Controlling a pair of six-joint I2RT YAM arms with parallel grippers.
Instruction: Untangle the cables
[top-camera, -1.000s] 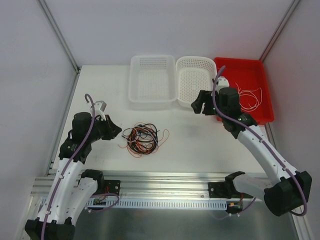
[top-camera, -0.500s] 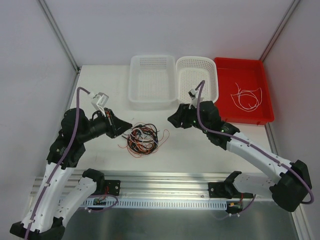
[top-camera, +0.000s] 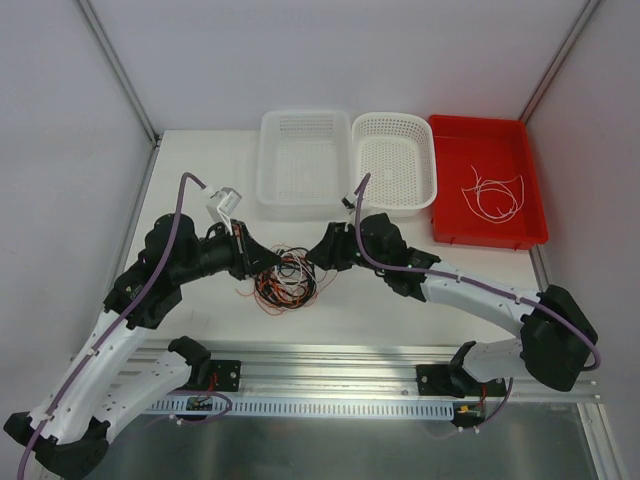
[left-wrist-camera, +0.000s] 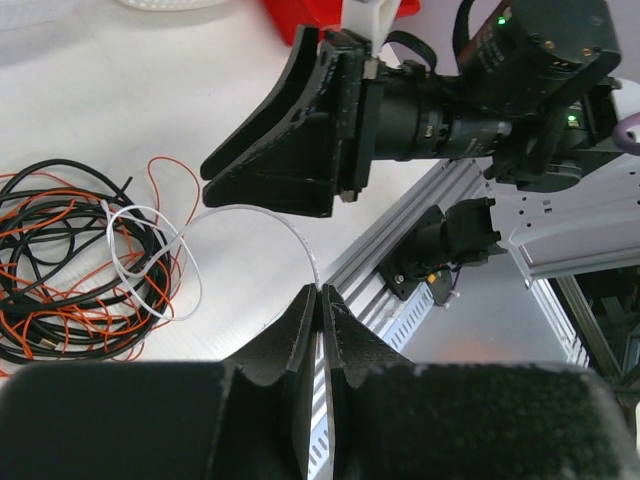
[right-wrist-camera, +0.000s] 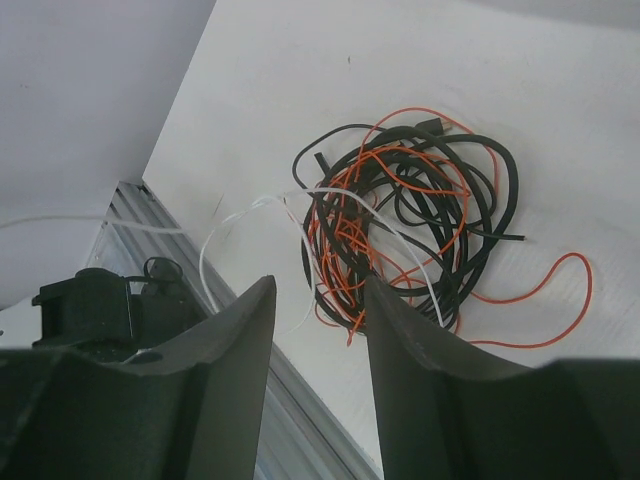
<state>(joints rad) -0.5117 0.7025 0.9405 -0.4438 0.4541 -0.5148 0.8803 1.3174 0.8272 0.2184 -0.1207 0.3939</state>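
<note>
The cables (top-camera: 285, 283) lie in a loose black and orange-red tangle on the table (top-camera: 200, 170), in front of two white baskets (top-camera: 305, 165) and between the two arms. The left fingers (left-wrist-camera: 318, 315) are pressed together, pinching the end of a white cable (left-wrist-camera: 255, 206). It arcs up off the table from its loops at the edge of the tangle. The right fingers (right-wrist-camera: 235, 335) stand spread with nothing between them, hovering above the tangle on its right side. Their tips point toward the left fingers and are near them. A second white cable (top-camera: 497, 195) lies loosely looped in the red tray (top-camera: 455, 150) at the far right, well apart from the tangle.
</note>
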